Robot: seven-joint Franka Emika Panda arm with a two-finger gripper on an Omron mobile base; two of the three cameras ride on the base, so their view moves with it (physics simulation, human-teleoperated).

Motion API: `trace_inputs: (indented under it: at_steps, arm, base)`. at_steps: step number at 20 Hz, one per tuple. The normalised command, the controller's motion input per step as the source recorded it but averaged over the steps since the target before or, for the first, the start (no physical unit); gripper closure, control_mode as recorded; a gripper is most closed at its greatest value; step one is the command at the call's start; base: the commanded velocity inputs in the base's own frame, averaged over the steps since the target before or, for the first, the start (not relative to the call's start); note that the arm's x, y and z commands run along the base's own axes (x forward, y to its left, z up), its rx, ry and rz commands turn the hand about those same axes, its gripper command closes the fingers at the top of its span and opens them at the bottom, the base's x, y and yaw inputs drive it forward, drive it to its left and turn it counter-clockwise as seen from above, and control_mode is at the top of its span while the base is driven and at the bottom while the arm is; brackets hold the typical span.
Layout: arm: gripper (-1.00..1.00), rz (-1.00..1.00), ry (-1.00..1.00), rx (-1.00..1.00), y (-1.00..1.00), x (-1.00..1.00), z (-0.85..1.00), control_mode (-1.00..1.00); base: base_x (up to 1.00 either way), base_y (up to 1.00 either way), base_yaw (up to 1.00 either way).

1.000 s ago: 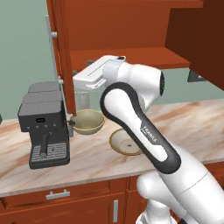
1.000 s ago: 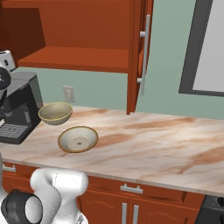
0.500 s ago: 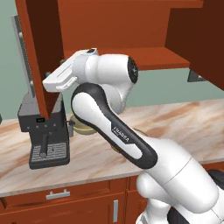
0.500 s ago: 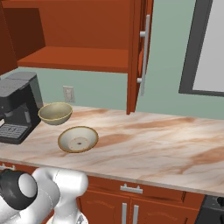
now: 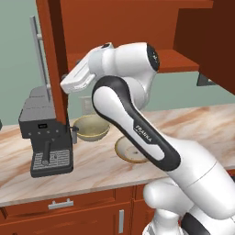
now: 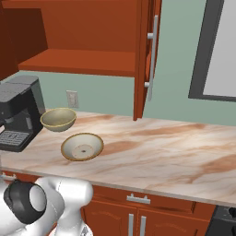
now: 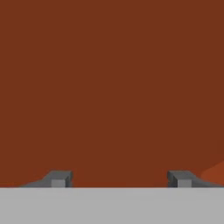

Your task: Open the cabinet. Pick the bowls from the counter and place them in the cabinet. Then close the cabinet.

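- A black coffee machine (image 5: pixel 46 137) stood at the 9 o'clock side.
- A wall outlet (image 6: pixel 72 98) sat on the green wall (image 6: pixel 179 55).
- A dark-framed window (image 6: pixel 216 50) occupied 2 o'clock.

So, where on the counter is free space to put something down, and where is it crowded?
Free: the counter from the shallow bowl rightward, past the open cabinet door. Crowded: the left end, where the coffee machine, the deep bowl and the shallow bowl stand close together.

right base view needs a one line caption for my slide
Two tan bowls wait on the marble counter beneath the open cabinet.
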Motion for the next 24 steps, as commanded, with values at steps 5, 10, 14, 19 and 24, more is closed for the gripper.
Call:
trace_inputs:
  at_steps: [5,10,14,19,24]
  arm:
    - [-1.0,-0.1,0.05,0.0,-0.81,-0.28,0.0,-1.0]
    - [-1.0,-0.1,0.0,0.08,-0.87,-0.24,0.0,-1.0]
    - [-1.0,-0.35,0.11,0.07,-0.22,-0.33,0.0,-1.0]
    - [-1.0,-0.5,0.2,0.02,-0.18,-0.37,0.0,-1.0]
    - [-1.0,-0.43,0.28,0.1,-0.57,-0.46,0.02,-1.0]
  base:
    - [0.0,0.0,0.0]
    - [0.0,0.0,0.0]
    - [0.0,0.0,0.0]
    - [0.0,0.0,0.0]
    - [0.0,0.0,0.0]
